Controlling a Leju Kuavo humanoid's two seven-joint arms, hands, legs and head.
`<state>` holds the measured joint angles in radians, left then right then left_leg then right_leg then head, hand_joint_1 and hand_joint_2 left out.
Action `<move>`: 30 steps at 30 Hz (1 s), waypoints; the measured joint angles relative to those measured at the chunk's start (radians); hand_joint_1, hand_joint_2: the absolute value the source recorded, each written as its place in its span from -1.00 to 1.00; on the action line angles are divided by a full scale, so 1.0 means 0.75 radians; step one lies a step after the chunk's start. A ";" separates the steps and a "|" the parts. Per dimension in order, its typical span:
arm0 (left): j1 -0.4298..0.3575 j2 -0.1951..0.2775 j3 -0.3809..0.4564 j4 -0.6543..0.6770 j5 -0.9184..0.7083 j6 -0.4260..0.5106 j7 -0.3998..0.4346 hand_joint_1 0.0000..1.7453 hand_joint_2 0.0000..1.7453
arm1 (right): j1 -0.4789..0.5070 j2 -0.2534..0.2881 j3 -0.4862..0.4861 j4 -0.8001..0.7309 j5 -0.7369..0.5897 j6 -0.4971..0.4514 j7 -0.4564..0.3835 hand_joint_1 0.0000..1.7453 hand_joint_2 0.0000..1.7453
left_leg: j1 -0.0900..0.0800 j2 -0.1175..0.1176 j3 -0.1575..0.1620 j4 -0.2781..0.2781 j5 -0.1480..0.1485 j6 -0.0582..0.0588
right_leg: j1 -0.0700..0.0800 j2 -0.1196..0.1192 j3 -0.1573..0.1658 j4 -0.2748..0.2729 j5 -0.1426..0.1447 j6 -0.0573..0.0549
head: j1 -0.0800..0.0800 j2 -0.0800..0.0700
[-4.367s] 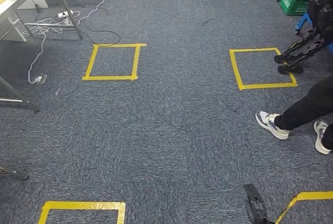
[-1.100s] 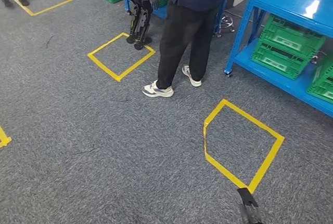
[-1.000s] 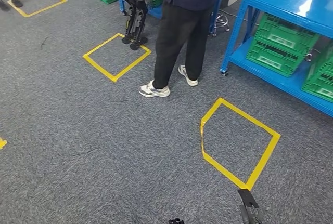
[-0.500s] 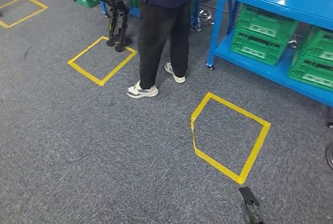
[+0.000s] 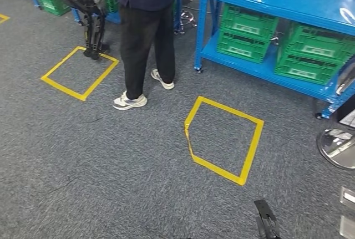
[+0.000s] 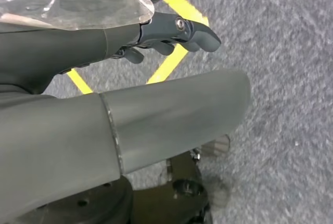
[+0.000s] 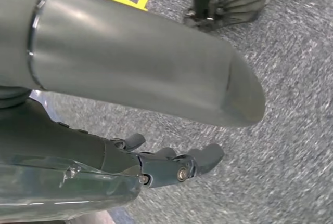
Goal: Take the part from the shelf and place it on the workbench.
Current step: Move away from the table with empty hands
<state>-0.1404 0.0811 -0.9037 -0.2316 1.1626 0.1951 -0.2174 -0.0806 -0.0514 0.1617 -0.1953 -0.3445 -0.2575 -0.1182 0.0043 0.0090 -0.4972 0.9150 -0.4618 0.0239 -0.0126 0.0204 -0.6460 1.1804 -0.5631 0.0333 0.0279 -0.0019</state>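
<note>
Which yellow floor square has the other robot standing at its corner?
The far-left yellow square: the dark robot's legs stand at its far corner. The nearer square by the blue shelf stands vacant.

My left hand (image 6: 129,86) hangs over grey carpet (image 6: 286,104), holding nothing. My thick grey thumb (image 6: 177,115) runs across the middle of the frame from the left edge, its rounded tip ending right of centre. Above it my darker fingers (image 6: 184,29) stretch out nearly straight, apart from the thumb, their tips reaching the upper middle. A clear glossy cover (image 6: 71,5) lies over the back of my hand at upper left. Strips of yellow floor tape (image 6: 168,63) cross the carpet behind my fingers, in the upper centre of the frame.
</note>
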 joint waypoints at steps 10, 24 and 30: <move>0.000 -0.004 0.000 0.000 0.000 0.001 0.001 -1.00 -1.00 | -0.006 -0.003 0.001 0.001 0.000 0.000 0.001 -1.00 -1.00 | -0.014 0.106 0.003 0.029 -0.022 -0.037 | 0.004 -0.076 0.155 -0.273 0.125 -0.025 | 0.018 0.000; -0.003 0.006 0.000 0.000 -0.003 0.002 0.005 -1.00 -1.00 | -0.016 -0.003 0.013 0.001 0.000 -0.005 0.004 -1.00 -1.00 | -0.004 -0.087 -0.003 0.031 -0.025 -0.028 | -0.001 0.088 0.126 -0.279 0.159 -0.039 | -0.025 0.000; -0.005 0.003 0.000 0.000 -0.003 0.002 0.005 -1.00 -1.00 | -0.017 -0.004 0.018 0.002 0.000 -0.008 0.006 -1.00 -1.00 | 0.004 -0.011 0.005 -0.001 -0.005 0.003 | 0.001 0.013 0.026 -0.068 0.033 -0.004 | -0.002 0.000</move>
<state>-0.1444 0.0830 -0.9037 -0.2316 1.1601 0.1965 -0.2136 -0.0930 -0.0543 0.1750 -0.1942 -0.3445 -0.2633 -0.1140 0.0075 0.0009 -0.4934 0.9144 -0.4652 0.0260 -0.0121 0.0298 -0.6264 1.1295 -0.5384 0.0305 0.0265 -0.0019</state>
